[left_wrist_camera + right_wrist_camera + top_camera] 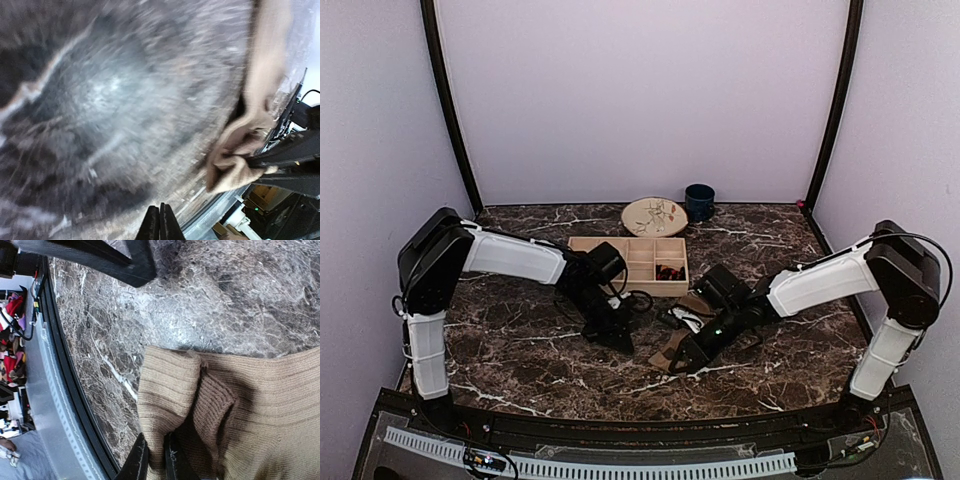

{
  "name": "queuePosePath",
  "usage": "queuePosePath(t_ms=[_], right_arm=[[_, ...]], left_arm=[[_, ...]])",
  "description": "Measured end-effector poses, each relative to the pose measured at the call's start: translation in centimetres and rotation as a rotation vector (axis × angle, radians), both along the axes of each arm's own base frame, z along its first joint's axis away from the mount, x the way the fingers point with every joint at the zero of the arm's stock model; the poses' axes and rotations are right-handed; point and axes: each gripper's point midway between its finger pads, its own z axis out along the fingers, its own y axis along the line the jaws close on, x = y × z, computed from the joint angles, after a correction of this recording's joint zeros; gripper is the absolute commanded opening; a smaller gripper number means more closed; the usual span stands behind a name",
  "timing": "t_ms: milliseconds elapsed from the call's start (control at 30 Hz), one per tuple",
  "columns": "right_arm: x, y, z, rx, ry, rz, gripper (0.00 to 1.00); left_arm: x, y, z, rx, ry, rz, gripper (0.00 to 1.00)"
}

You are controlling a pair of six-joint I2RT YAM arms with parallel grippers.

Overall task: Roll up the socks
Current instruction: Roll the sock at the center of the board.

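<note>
One ribbed tan-brown fabric sock [250, 405] lies lengthwise away from me on the dark marble desk [225, 300]; my right end effector [155, 460] pinches its near end, my left end effector [160, 222] sits shut, empty, just left.

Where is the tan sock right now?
Top view: the tan sock lies on the marble table right of centre, just in front of the wooden tray, one end pinched by the right gripper.
</note>
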Motion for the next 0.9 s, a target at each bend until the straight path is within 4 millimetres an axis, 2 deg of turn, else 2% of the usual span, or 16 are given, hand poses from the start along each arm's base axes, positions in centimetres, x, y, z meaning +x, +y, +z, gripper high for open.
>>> queuePosePath(t_ms=[267, 333, 467, 800, 900], right_arm=[[1.0, -0.3, -0.4, 0.045, 0.166, -0.071, 0.1], [1.1, -0.4, -0.3, 0.053, 0.198, -0.085, 0.1], [1.1, -0.6, -0.2, 0.074, 0.25, -0.111, 0.1], [0.8, -1.4, -0.2, 0.107, 0.387, -0.185, 0.1], [0.5, -1.9, -0.4, 0.113, 0.441, -0.215, 0.1]], left_arm=[[1.2, -0.7, 5.2, -0.156, -0.183, -0.003, 0.04], [1.4, -1.1, 5.9, -0.189, -0.21, -0.006, 0.03], [1.3, -1.8, 6.4, -0.232, -0.243, -0.036, 0.02], [-1.4, -4.0, 7.0, -0.303, -0.3, -0.17, 0.02], [-1.7, -4.4, 7.2, -0.324, -0.32, -0.194, 0.06]])
